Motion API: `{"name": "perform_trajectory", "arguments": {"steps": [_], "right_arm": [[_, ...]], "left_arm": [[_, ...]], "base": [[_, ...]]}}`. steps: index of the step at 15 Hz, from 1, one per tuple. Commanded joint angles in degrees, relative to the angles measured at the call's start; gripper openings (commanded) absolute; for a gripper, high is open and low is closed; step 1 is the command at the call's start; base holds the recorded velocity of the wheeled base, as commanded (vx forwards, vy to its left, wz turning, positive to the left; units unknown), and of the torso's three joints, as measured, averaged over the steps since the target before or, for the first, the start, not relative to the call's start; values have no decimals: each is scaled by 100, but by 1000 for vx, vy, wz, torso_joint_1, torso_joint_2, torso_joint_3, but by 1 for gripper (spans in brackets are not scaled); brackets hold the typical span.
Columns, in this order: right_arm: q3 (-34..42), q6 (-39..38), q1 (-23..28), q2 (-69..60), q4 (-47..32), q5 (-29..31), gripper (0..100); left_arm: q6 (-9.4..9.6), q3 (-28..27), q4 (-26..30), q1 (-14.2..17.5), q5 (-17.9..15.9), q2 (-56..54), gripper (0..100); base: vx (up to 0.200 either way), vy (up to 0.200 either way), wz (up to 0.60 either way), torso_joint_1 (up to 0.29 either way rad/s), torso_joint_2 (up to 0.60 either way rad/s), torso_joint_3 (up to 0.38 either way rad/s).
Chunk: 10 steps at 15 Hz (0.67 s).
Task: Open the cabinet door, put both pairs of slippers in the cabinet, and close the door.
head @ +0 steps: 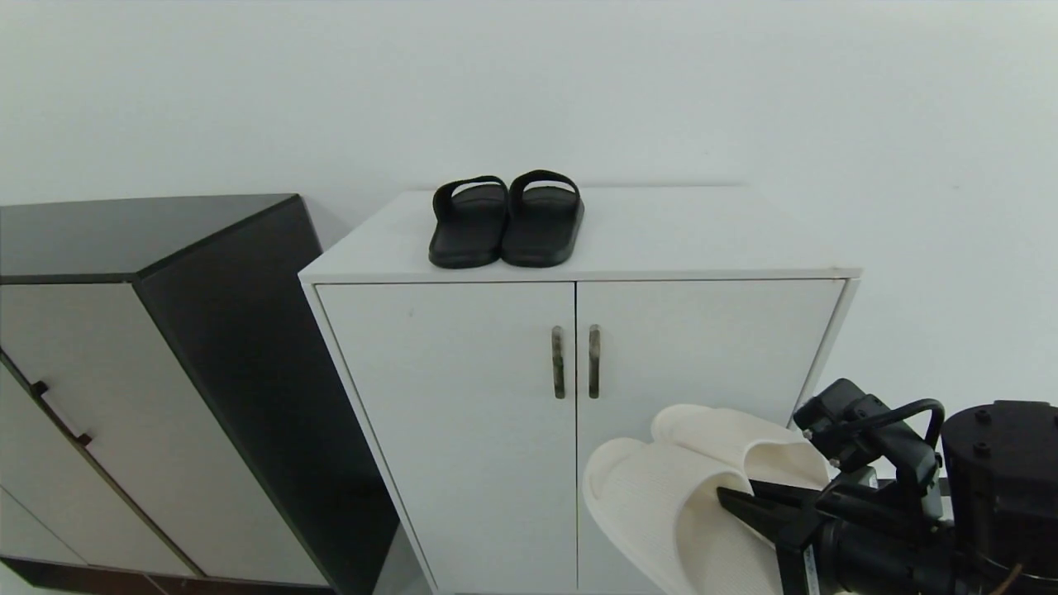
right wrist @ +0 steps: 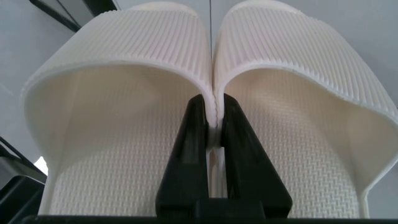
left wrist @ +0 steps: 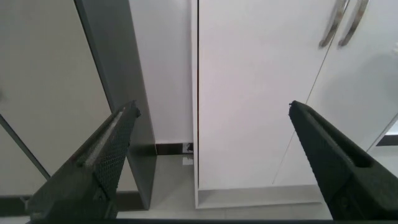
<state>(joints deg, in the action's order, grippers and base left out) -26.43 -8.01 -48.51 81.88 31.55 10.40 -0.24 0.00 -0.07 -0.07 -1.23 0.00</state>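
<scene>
A white two-door cabinet (head: 463, 430) stands against the wall, both doors shut, with two metal handles (head: 576, 361) at the middle seam. A pair of black slippers (head: 504, 219) rests on its top. My right gripper (head: 748, 504) is low in front of the right door, shut on a pair of white slippers (head: 686, 487). The right wrist view has its fingers (right wrist: 233, 146) pinching the inner edges of both white slippers (right wrist: 124, 124) together. My left gripper (left wrist: 211, 134) is open, low before the cabinet's left door (left wrist: 249, 93), holding nothing.
A black and grey cabinet (head: 140, 380) stands close to the left of the white one, with a narrow gap between them. A plain white wall is behind. Floor shows below the cabinet base (left wrist: 249, 199).
</scene>
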Motion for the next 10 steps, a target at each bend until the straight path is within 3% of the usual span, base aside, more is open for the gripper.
{"name": "perform_trajectory", "arguments": {"steps": [1, 4, 10], "right_arm": [[6, 1, -1, -15, 0, -12, 0], [33, 1, -1, -23, 18, -12, 0], [50, 54, -19, -32, 18, -20, 0]], "left_arm": [[-2, 0, -1, -1, 0, 0, 100], [156, 0, 16, -1, -44, 9, 100], [147, 0, 16, -1, -18, 9, 100]], "base": [[0, 0, 0, -144, 466, 320], [0, 0, 0, -136, 468, 326], [0, 0, 0, -87, 448, 360]]}}
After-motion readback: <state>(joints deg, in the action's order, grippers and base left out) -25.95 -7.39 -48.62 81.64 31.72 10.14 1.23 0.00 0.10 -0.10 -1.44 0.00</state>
